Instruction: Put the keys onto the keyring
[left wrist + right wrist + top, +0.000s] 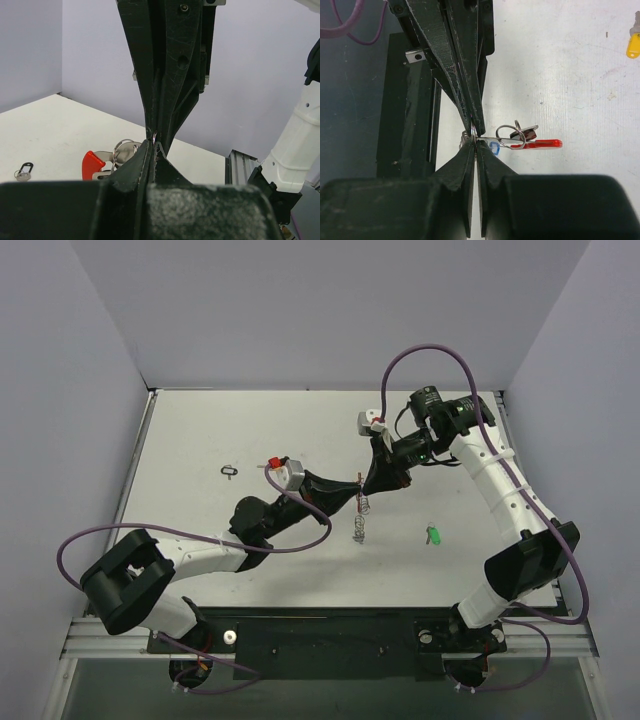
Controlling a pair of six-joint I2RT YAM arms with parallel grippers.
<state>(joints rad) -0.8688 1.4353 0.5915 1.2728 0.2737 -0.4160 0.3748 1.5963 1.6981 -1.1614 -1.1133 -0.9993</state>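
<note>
The keyring point(512, 136) is recorded as bright silver metal, polished and reflective. Its curved red piece point(542, 144) is noted as translucent, glossy plastic. The head cover of the yellow key point(633, 46) is judged to be smooth plastic with a slight sheen, and its shank bare grey metal. The green key point(433, 535) is too small for its finish to be assessed. The left gripper point(151, 146) and the right gripper point(476, 141) are found to be matt black plastic, finely scratched. The table point(580, 75) is noted as white, matt and lightly scuffed. The rail point(239, 167) is seen as dull, ribbed metal.
</note>
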